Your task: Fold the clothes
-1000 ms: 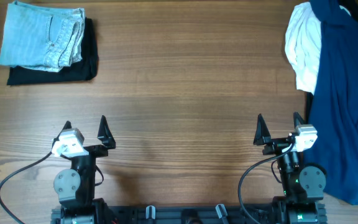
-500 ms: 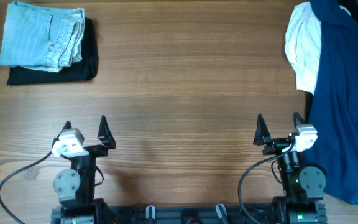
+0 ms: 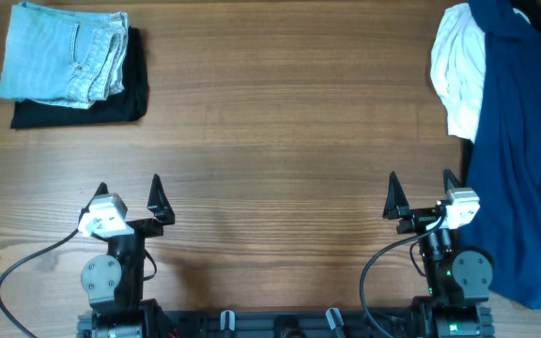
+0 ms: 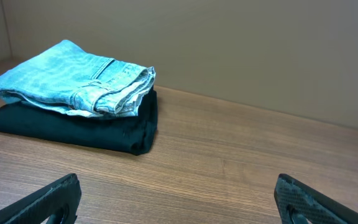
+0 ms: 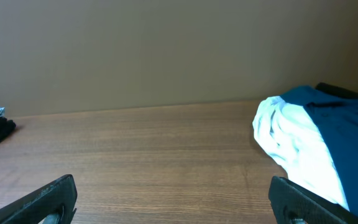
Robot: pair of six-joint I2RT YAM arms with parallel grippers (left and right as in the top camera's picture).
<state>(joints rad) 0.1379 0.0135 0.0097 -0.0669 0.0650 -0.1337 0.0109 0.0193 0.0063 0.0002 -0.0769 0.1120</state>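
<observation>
A folded light-blue denim garment (image 3: 64,52) lies on a folded black garment (image 3: 83,105) at the table's far left; the stack also shows in the left wrist view (image 4: 79,81). An unfolded dark blue garment (image 3: 524,160) lies along the right edge, over a crumpled white garment (image 3: 458,75); both show in the right wrist view (image 5: 347,143), (image 5: 291,146). My left gripper (image 3: 130,197) is open and empty near the front edge. My right gripper (image 3: 421,194) is open and empty, just left of the blue garment.
The wooden table (image 3: 280,141) spreads between the two piles. A plain wall stands behind the table's far edge in both wrist views. The arm bases and cables sit at the front edge.
</observation>
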